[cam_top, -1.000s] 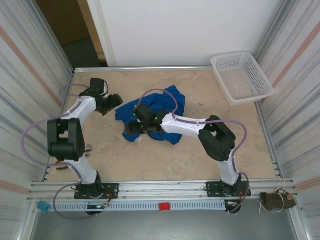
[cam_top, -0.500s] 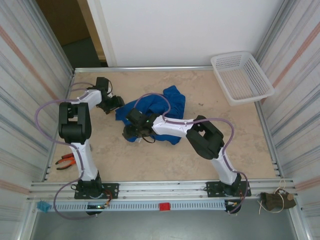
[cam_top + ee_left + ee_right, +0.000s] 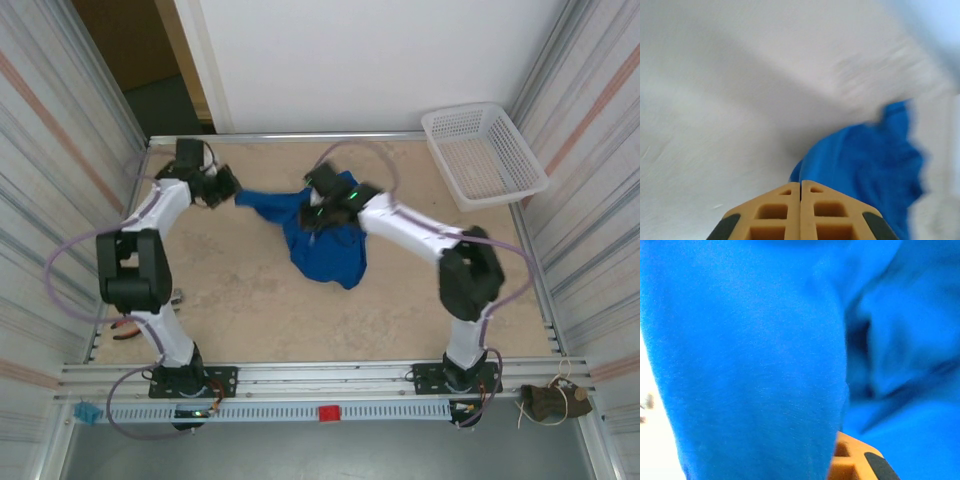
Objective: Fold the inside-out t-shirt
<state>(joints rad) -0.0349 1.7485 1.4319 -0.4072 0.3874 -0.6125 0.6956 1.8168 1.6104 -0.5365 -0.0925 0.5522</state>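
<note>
The inside-out t-shirt (image 3: 325, 245) is royal-blue cloth, lifted and stretched between my two grippers in the top view, its bulk hanging toward the near side. My left gripper (image 3: 229, 189) is shut on the shirt's left end at the back left. In the left wrist view the tan fingers (image 3: 790, 205) press together, with the t-shirt (image 3: 865, 165) trailing off beyond them. My right gripper (image 3: 320, 212) is shut on the cloth near the middle. In the right wrist view the t-shirt (image 3: 750, 355) drapes over the jaws, so one tan finger (image 3: 847, 462) alone shows. No print is visible.
A white lattice basket (image 3: 483, 155) stands at the back right corner. A small red-handled tool (image 3: 122, 330) lies by the left wall near the left arm's base. Bare tan table (image 3: 250, 310) lies in front of the shirt.
Both grippers have shut on the shirt. The right gripper has swung from the shirt's near left side to the back centre, lifting the cloth; the left gripper pulled its end back, stretching it.
</note>
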